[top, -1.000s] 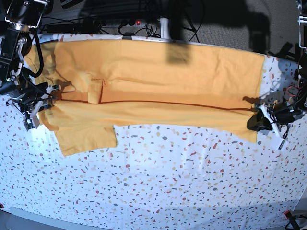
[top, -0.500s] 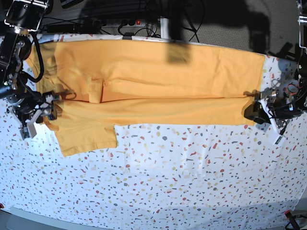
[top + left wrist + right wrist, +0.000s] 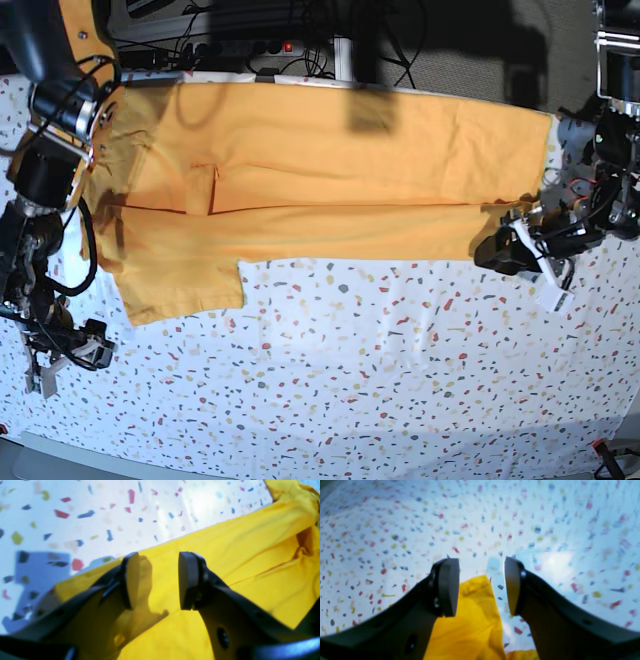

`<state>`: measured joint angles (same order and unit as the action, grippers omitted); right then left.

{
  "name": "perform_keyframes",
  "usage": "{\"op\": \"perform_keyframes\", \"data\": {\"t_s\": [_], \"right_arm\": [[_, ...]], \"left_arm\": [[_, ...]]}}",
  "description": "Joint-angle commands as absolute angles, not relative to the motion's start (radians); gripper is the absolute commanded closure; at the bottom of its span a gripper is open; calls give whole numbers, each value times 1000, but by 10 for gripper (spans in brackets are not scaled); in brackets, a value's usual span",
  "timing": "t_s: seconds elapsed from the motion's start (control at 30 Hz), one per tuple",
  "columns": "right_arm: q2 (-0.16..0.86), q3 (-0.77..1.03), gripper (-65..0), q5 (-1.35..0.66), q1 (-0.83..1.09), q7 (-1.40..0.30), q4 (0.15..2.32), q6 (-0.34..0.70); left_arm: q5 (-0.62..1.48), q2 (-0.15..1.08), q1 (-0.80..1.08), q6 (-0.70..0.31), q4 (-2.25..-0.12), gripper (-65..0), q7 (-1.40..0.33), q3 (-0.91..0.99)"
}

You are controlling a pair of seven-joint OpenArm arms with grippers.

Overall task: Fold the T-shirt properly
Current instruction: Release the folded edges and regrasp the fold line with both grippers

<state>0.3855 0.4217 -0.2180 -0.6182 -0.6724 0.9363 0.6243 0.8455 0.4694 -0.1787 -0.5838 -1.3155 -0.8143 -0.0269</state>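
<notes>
Both claws released, empty: left gripper [image 3: 503,252] low at T-shirt [image 3: 330,190] hem, right gripper [image 3: 60,352] over tablecloth [image 3: 380,380]; shirt folded lengthwise along far edge.

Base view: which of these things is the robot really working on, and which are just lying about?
Part of the job:
- T-shirt, orange-yellow, folded lengthwise
- left gripper, open at the shirt's edge
- right gripper, open, off the shirt

Just there:
- speckled tablecloth
- power strip and cables behind the table
</notes>
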Motion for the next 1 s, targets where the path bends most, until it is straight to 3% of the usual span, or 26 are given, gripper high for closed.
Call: {"op": "perform_keyframes", "data": {"t_s": [0.0,0.2,0.43,0.5,0.6,0.97], "right_arm": [[406,423,-298,-218,-676,-640,881,628],[412,423,-297,-71,-733,-503,566,611],[408,423,-292,-25,-701,-482,490,610],[410,423,-223,-25,-700,-484,490,610],[410,423,-9,-26,-701,-486,490,610],[410,423,0,-30,-701,-486,493,611]], "left_arm": [[866,478,-202,-591,-1332,-248,-797,-19],[865,463,-202,-592,-1332,-248,-801,-19],[865,463,-202,-592,-1332,-248,-825,-19],[865,463,-202,-592,-1332,-248,-825,-19],[865,463,-202,-592,-1332,-248,-825,-19],[627,469,-202,-591,-1333,-248,-747,-19]]}}
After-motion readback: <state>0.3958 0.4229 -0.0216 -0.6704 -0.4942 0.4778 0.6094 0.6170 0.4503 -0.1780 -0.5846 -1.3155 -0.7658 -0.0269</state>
